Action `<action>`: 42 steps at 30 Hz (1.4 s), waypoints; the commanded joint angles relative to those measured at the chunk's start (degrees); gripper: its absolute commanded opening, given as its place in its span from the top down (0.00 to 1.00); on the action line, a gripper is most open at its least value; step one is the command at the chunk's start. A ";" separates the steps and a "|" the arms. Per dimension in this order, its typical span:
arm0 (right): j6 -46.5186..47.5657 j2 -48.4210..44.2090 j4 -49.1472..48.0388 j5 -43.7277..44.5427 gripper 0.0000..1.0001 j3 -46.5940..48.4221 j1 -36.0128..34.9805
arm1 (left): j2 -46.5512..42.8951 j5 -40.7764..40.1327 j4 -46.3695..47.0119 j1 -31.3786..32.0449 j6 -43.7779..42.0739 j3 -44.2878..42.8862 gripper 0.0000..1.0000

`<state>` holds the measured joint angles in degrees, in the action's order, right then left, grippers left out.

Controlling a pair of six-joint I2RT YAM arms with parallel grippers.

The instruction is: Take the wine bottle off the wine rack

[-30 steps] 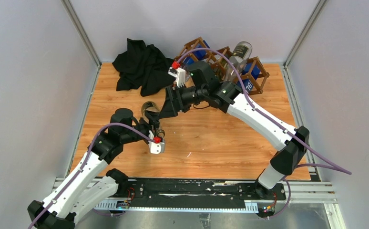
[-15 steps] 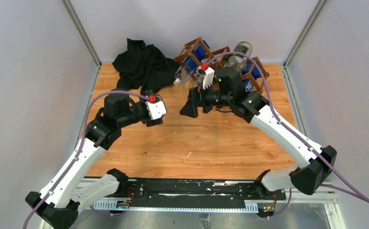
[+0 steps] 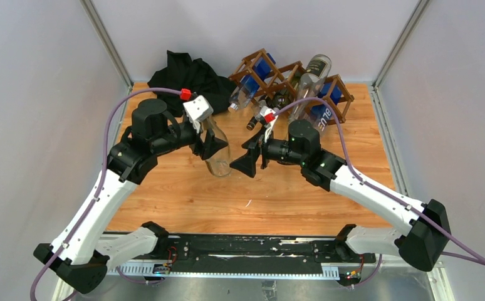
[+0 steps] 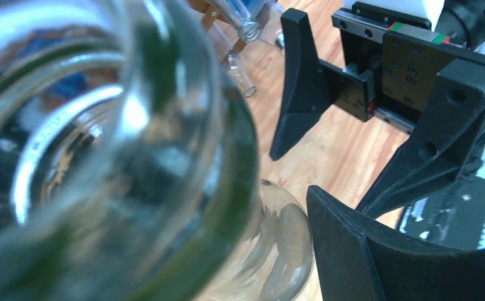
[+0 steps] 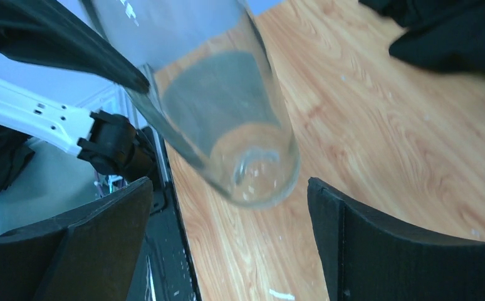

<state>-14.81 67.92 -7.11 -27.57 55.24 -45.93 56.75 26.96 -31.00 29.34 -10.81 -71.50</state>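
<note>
A clear glass wine bottle (image 3: 218,157) stands nearly upright over the wooden table, left of centre. My left gripper (image 3: 212,144) is shut on its upper part. In the left wrist view the bottle (image 4: 121,157) fills the left side, and one black finger (image 4: 365,251) presses its side. My right gripper (image 3: 251,158) is open just right of the bottle and does not touch it. In the right wrist view the bottle's base (image 5: 255,172) hangs ahead of the wide-apart right gripper (image 5: 229,185). The dark brown wine rack (image 3: 276,70) stands at the back.
Other bottles lie in the rack, among them a blue-labelled one (image 3: 252,84) and a dark-labelled one (image 3: 316,68). A black cloth (image 3: 183,72) is heaped at the back left. Grey walls close in the table on both sides.
My right gripper has opened wide and pulled back to the bottle's right side. The left arm has swung up and toward the middle, with the bottle now upright in its grip.
</note>
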 commanded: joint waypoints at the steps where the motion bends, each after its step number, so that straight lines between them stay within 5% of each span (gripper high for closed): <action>1: 1.19 0.40 -10.68 -2.01 0.03 1.13 -2.25 | -0.27 5.28 5.80 0.01 7.97 -6.15 1.00; 21: 2.93 9.77 -26.26 5.95 0.04 2.94 -10.54 | -0.26 9.89 8.94 -0.03 19.91 -8.26 1.00; 24: 3.20 9.43 -28.15 6.51 0.36 1.92 -10.58 | -0.54 9.14 8.51 0.01 19.15 -8.20 1.00; 25: 3.80 9.49 -27.91 5.77 0.51 2.08 -10.57 | -0.65 8.10 8.50 0.01 19.06 -8.33 0.96; 28: 4.70 9.81 -25.59 4.29 0.82 3.32 -10.60 | -0.73 5.38 9.19 0.01 19.27 -8.57 0.52; 31: 5.02 9.46 -25.07 4.54 0.99 3.57 -10.64 | -0.99 3.71 10.61 0.00 20.46 -7.94 0.38; 35: 5.51 8.05 -25.71 5.57 1.00 2.86 -10.67 | -0.79 3.76 11.34 0.01 21.88 -8.01 0.31; 38: 5.46 7.30 -25.50 5.60 1.00 2.90 -10.67 | -1.00 3.50 12.21 0.01 22.74 -8.13 0.13; 42: 4.98 7.01 -25.49 5.42 1.00 3.18 -10.67 | -0.88 3.90 12.64 -0.03 23.88 -8.09 0.05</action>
<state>-10.44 77.60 -26.26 -22.87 56.80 -55.99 57.06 30.87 -22.72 29.34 11.14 -77.87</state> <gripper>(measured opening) 0.896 0.942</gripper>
